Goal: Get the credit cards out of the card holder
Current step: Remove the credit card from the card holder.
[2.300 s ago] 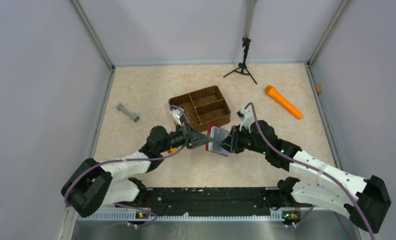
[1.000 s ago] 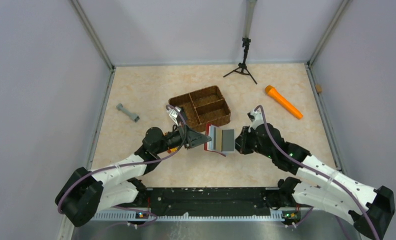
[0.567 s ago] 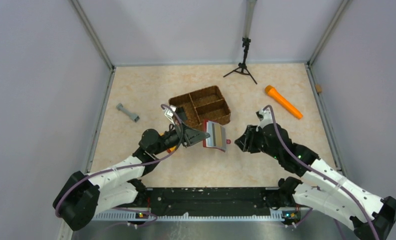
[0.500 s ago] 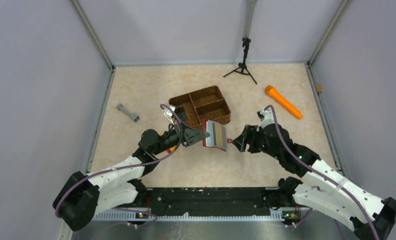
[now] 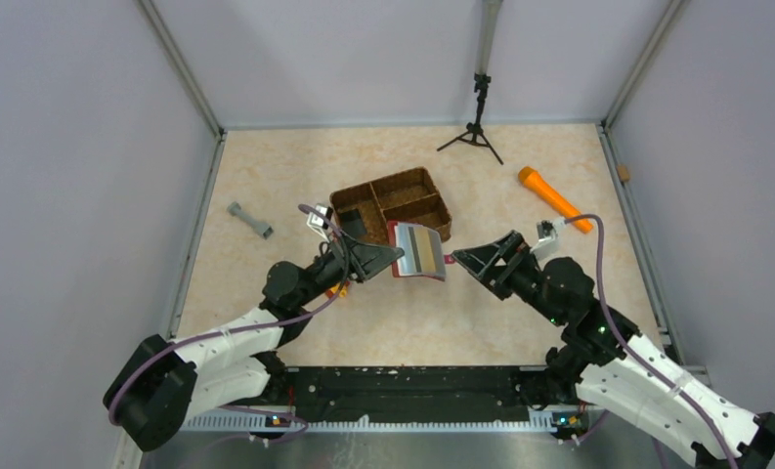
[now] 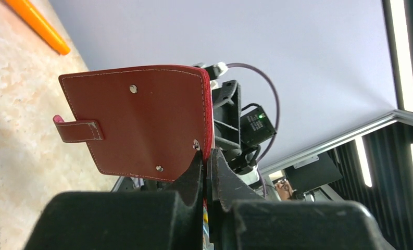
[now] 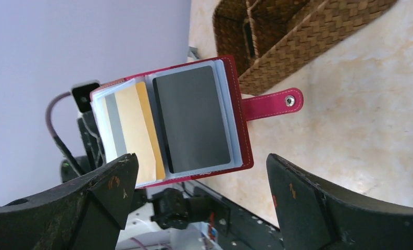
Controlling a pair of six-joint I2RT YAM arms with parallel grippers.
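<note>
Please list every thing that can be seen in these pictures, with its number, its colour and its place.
card holder: one, dark red, held open above the table, in front of the basket
dark grey card: one, in a pocket of the card holder, on the strap side
tan-gold card: one, in a pocket beside the dark one
wicker basket: one, brown, three compartments, table centre
orange cylinder: one, far right of the table
grey dumbbell-shaped piece: one, left of the table
tripod: one, black, far edge
table: one, pale marbled
left gripper: black, shut on the card holder's edge
right gripper: black, open, facing the cards, holding nothing
</note>
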